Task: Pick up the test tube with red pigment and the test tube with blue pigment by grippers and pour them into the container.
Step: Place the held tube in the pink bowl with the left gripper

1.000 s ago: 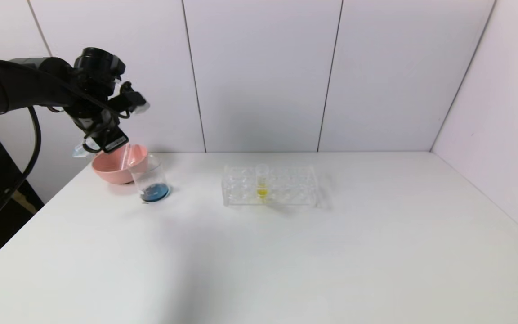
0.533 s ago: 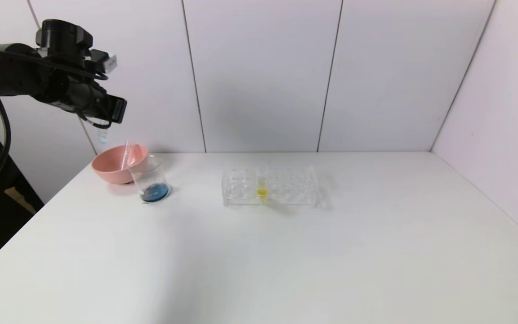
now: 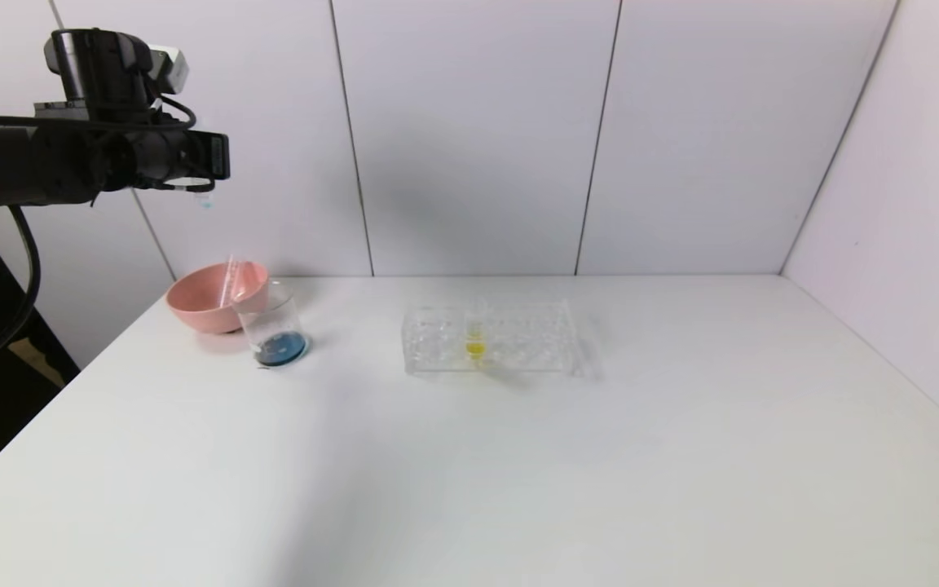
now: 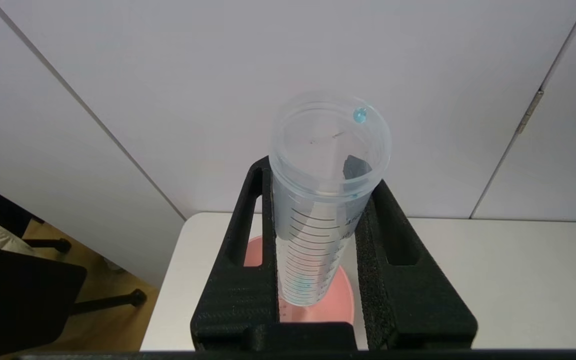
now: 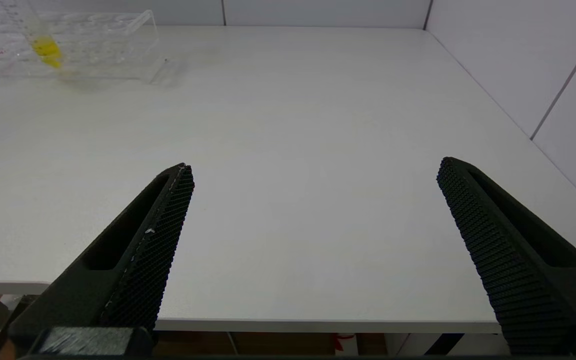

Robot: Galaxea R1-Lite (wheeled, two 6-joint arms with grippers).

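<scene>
My left gripper [image 3: 207, 173] hangs high over the table's far left corner, above the pink bowl [image 3: 207, 303]. It is shut on the test tube with blue pigment [image 4: 318, 235], a clear graduated tube held between the black fingers [image 4: 238, 280], nearly drained, with blue traces and one blue drop at its rim. Its tip [image 3: 205, 198] pokes out below the hand. The container [image 3: 275, 330], a clear beaker, stands beside the bowl with blue liquid at its bottom. The test tube with red pigment is out of view. My right gripper [image 5: 316, 166] is open over the near table edge, holding nothing.
A clear tube [image 3: 231, 280] leans in the pink bowl, with no colour that I can make out. A clear rack [image 3: 489, 337] at mid-table holds a yellow-liquid tube [image 3: 475, 336]. White walls close the back and right sides.
The left arm has risen and swung back from its tilted pose over the bowl and beaker. It now stands level and higher, still gripping the tube.
</scene>
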